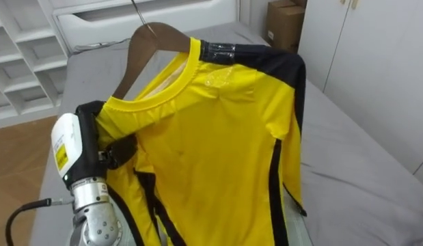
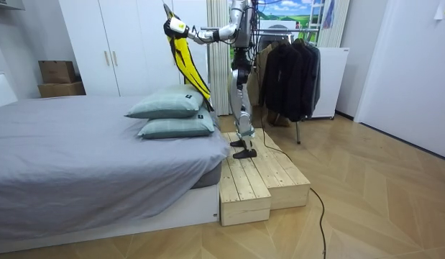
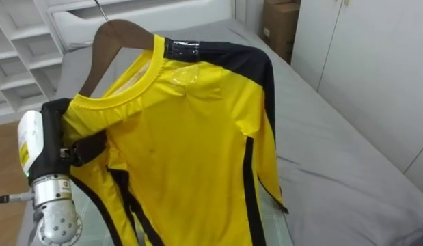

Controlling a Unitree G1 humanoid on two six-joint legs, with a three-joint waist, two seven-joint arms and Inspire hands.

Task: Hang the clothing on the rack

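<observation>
shirt [image 1: 218, 150] on hanger [image 1: 146, 44], above bed [image 1: 361, 171]

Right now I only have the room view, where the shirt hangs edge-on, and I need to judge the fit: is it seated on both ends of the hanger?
Observer: No. In the left eye view the wooden hanger has its left arm bare, running above the collar of the yellow shirt.
Operator: And the other side?
Observer: There the shirt's black-trimmed shoulder is draped over the hanger's right arm.
Operator: What is holding the loose side?
Observer: The left hand has its fingers curled on the fabric just below the collar, at the shirt's left shoulder.
</observation>
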